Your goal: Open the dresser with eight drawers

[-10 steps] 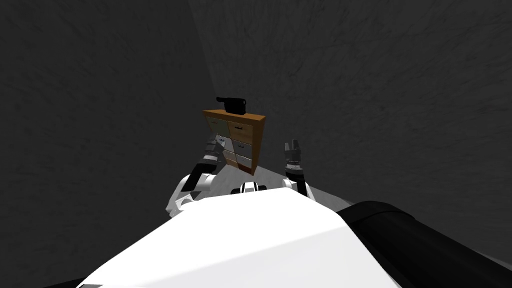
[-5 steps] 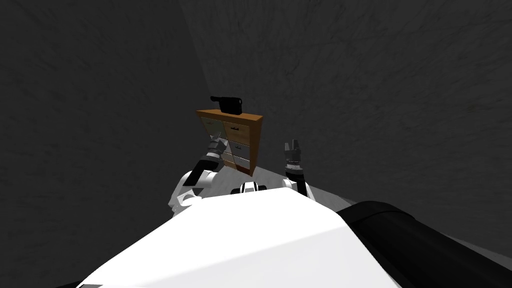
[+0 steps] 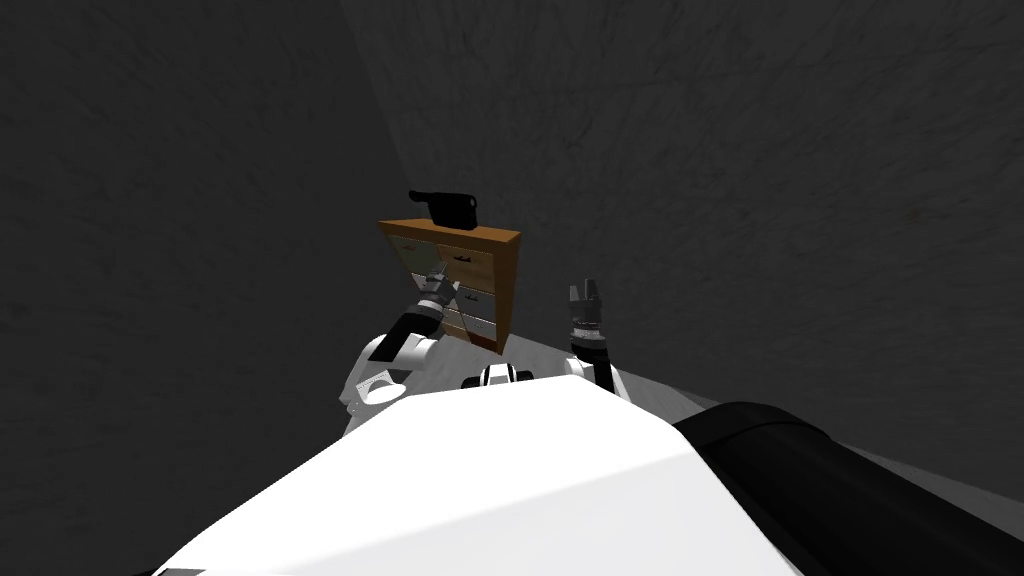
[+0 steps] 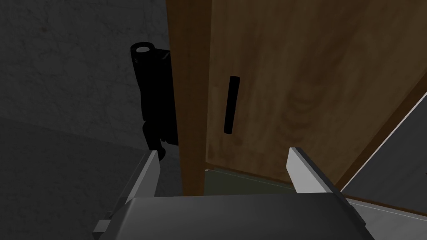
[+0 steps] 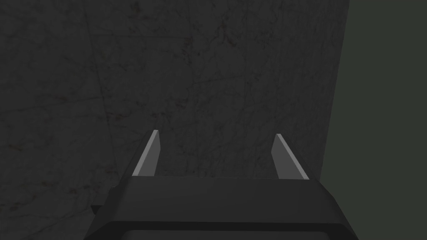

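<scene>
In the head view the wooden dresser (image 3: 478,268) is seen standing against the dark wall, ahead and slightly to the left, with a black object (image 3: 445,207) on its top. The left gripper (image 3: 437,280) is placed at its drawer fronts. Finer detail is given by the left wrist view: a brown drawer front (image 4: 300,75) with a black bar handle (image 4: 231,104) lined up between the spread fingers, nothing clasped. The right gripper (image 5: 217,133) is raised to the dresser's right, apart from it, fingers likewise spread and empty.
</scene>
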